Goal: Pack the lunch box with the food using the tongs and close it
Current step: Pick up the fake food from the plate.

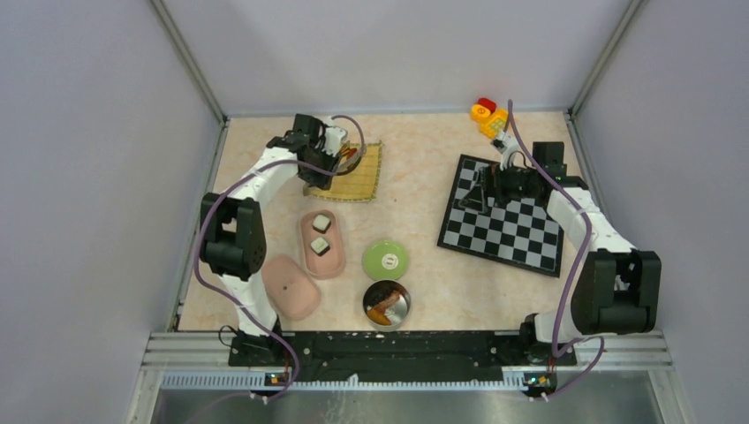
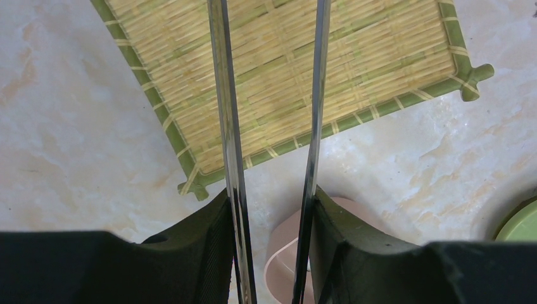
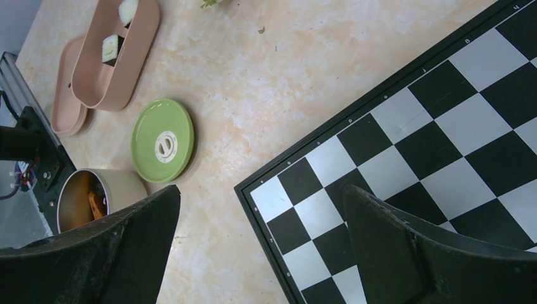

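silver slim metal tongs (image 2: 223, 95): stiff, springy, slick, likely light; clamped across both arms by left end effector (image 2: 271, 202), centre frame. right end effector (image 3: 259, 202) spread wide, empty.

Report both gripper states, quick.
Left gripper: closed on the tongs.
Right gripper: open, empty, over the chessboard.

- The left arm (image 1: 265, 177) reaches forward, elbow bent; the left gripper (image 2: 269, 209) clamps the tongs (image 2: 226, 114) between its fingers.
- The right arm (image 1: 583, 221) stretches forward; the right gripper (image 3: 261, 196) points left, jaws wide apart.
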Robot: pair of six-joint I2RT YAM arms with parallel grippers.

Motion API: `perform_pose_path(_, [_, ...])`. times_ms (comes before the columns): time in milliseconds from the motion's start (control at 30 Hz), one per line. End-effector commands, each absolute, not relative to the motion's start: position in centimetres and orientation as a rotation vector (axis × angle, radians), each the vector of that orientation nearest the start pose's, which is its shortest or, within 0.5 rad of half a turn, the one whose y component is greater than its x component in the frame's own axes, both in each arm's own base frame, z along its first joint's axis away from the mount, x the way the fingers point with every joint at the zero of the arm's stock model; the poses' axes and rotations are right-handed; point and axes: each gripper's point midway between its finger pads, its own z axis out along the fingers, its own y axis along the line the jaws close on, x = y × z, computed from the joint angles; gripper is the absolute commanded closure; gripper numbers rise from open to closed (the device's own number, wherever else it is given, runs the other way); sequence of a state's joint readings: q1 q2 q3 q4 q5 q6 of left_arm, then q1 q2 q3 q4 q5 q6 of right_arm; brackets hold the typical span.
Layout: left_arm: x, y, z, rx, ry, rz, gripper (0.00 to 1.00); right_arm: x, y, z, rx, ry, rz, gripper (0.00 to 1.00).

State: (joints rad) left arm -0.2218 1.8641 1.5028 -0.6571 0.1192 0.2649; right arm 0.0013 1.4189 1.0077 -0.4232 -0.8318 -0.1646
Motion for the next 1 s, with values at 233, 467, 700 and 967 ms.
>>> perform_pose_path(233, [43.3, -10.4, 9.0, 0.695, 2.492, -0.043, 0.55, 33.5, 12.3, 17.2, -0.592, 2.104, 0.869, 0.02])
perform_pose_path(467, [43.5, -9.1, 8.9, 0.71, 2.489, 0.057, 0.55, 33.5, 12.3, 17.3, -0.592, 2.102, 0.865, 0.02])
perform_pose_path(700, [43.8, -9.3, 10.2, 0.702, 2.452, 0.056, 0.63, 33.6, 12.3, 17.4, -0.594, 2.099, 0.863, 0.02])
perform_pose_path(967, [44.5, -9.9, 14.6, 0.701, 2.357, 0.026, 0.78, 33.6, 12.3, 17.3, -0.594, 2.101, 0.862, 0.02])
